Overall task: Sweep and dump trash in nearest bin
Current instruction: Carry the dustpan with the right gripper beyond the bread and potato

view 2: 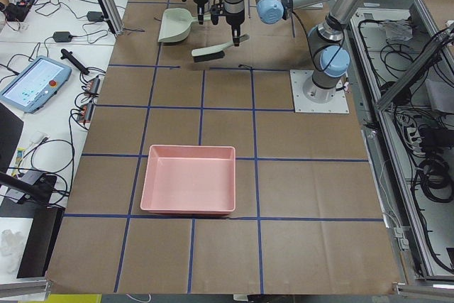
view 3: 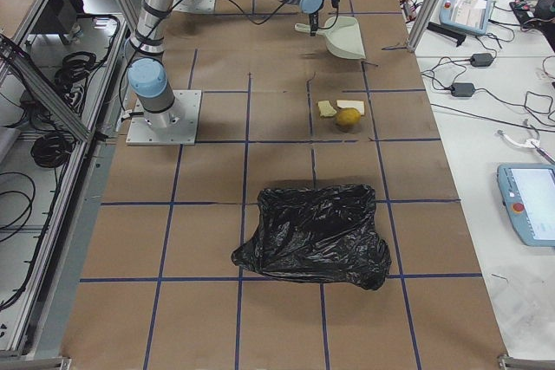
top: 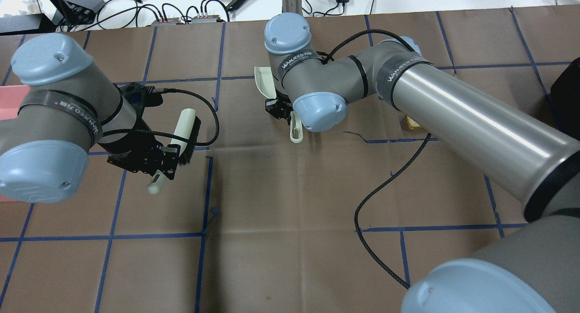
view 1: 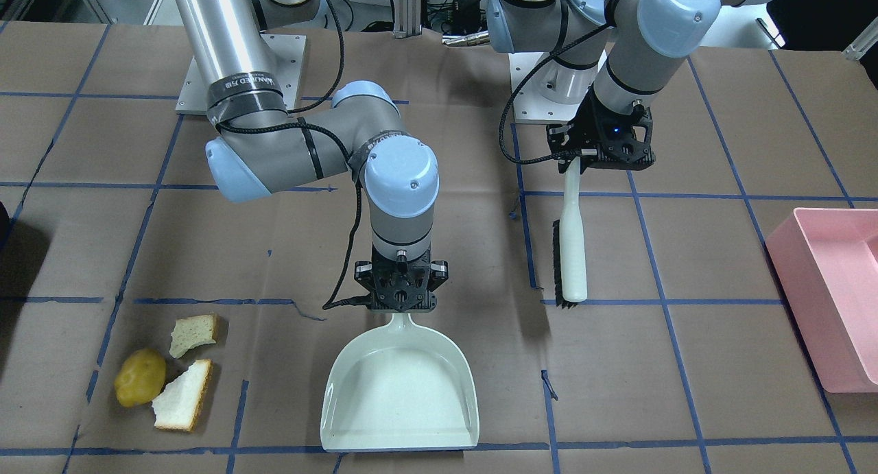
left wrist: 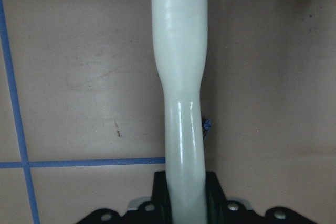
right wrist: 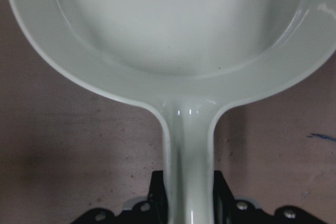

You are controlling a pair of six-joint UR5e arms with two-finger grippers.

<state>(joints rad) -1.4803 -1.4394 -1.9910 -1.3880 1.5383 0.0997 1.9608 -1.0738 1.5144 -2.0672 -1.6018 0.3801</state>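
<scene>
Right tool (view 1: pixel 401 309) clamps the dustpan (view 1: pixel 401 398) handle, left tool (view 1: pixel 573 160) the brush (view 1: pixel 573 247); bread (view 1: pixel 184 395) and potato (view 1: pixel 140 378) lie beside the dustpan.

"WANJEED", white lettering, on black bands (top: pixel 297 59) around left arm (top: pixel 54 84) and right arm (top: pixel 466 111).

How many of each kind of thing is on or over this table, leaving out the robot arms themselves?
Bread pieces: 2
Potato: 1
Dustpan: 1
Brush: 1
Pink bin: 1
Black bag: 1
Total: 7
</scene>
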